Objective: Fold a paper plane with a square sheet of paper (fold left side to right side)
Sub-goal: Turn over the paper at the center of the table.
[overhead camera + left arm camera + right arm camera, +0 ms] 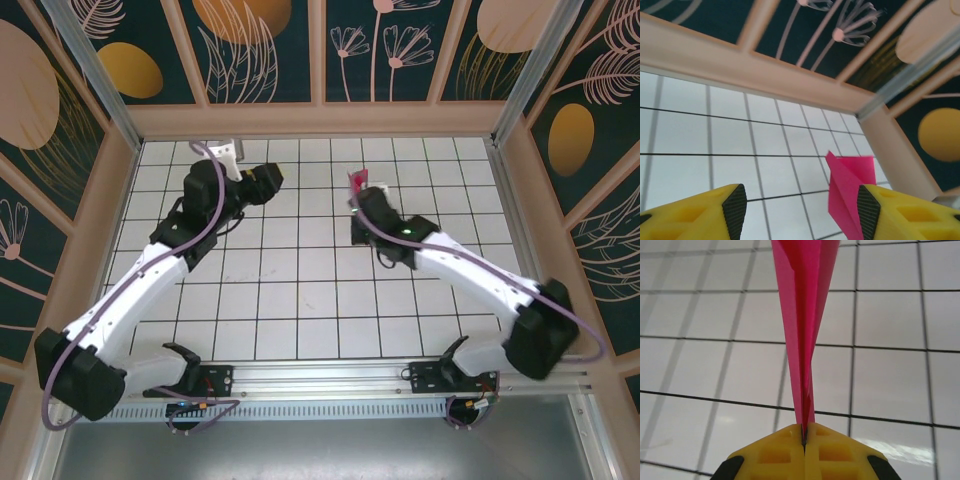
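Observation:
The magenta-pink paper plane [802, 315], a slim creased dart, rises straight out of my right gripper [804, 432], whose yellow jaws are shut on its lower edge. In the top view that gripper [362, 192] holds the plane [356, 180] above the far middle of the grid table. My left gripper [265, 180] hovers about two tiles to the left of it. In the left wrist view the left gripper [801, 207] stands open with nothing between its fingers. The plane [845, 182] shows beyond them, partly hidden by the right finger [867, 210].
The white grid table [300, 290] is fenced by wooden walls [320, 120] at the back and both sides. An aluminium post [910, 70] marks the far right corner. Both arm bases sit on a rail [330, 378] at the near edge.

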`<state>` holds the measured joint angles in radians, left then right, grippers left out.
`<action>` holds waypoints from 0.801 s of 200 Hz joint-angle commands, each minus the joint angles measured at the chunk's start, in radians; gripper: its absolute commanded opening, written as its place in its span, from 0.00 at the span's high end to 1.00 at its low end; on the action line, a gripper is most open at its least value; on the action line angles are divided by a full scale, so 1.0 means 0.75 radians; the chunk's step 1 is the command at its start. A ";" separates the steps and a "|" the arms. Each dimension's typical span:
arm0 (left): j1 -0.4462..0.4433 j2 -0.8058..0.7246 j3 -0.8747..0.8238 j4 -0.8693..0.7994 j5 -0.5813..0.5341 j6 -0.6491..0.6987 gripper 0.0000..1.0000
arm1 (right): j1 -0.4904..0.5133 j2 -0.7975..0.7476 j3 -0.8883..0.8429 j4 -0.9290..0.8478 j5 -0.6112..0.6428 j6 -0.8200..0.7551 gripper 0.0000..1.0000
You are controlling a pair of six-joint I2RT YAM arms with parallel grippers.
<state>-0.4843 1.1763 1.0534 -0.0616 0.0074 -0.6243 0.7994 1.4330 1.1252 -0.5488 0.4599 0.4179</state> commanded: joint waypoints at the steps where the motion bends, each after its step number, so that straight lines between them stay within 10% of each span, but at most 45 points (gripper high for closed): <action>1: -0.003 -0.103 -0.069 -0.045 -0.275 0.009 0.37 | 0.119 0.266 0.150 -0.488 0.537 0.173 1.00; 102: -0.003 -0.217 -0.101 -0.093 -0.360 0.033 0.37 | 0.356 1.041 0.538 -0.628 0.548 0.115 0.98; 160: -0.003 -0.154 -0.100 -0.098 -0.283 0.038 0.36 | 0.379 0.916 0.478 -0.432 0.293 0.027 0.54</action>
<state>-0.4843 1.0405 0.9878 -0.1249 -0.2367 -0.6186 1.0683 2.2028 1.5055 -0.9695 0.8211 0.4694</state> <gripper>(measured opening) 0.639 0.385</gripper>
